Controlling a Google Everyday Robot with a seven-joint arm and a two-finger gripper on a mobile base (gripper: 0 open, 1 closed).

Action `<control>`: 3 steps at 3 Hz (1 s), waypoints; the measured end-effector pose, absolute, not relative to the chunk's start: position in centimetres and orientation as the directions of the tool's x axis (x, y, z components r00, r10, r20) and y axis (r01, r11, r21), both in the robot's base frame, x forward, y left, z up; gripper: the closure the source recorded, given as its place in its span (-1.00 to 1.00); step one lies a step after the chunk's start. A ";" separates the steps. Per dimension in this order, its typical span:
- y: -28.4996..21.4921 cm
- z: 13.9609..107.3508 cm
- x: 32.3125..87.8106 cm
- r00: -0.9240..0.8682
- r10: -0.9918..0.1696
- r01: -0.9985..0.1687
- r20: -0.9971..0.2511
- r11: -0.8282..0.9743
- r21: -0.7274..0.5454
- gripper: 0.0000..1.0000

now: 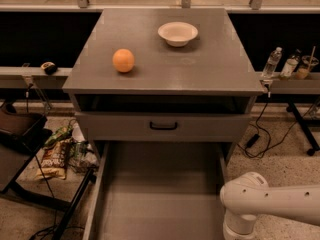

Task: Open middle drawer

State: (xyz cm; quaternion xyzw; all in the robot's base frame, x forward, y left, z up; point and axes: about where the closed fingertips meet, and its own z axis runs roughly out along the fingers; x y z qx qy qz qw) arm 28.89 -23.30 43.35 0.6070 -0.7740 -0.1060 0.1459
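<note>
The grey cabinet (165, 66) shows a shut upper drawer front (115, 127) with a black handle (163, 126). Below it the middle drawer (160, 189) stands pulled far out towards me as a wide shallow empty tray. Its front and its handle are below the bottom edge of the view. My white arm (270, 204) comes in at the bottom right, beside the tray's right wall. My gripper is out of view, past the bottom edge.
An orange (123, 60) and a white bowl (177, 33) sit on the cabinet top. Bottles (272, 63) stand on a rail at the right. Snack bags (57, 154) and a black stand (20, 134) are on the floor at the left; cables (260, 139) lie on the right.
</note>
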 end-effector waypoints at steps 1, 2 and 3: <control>-23.7 43.5 26.9 -0.228 -0.967 -0.892 0.112 0.254 0.373 0.65; -23.7 43.5 26.9 -0.228 -0.967 -0.892 0.112 0.254 0.373 0.19; -23.7 43.5 26.9 -0.228 -0.967 -0.892 0.112 0.254 0.373 -0.28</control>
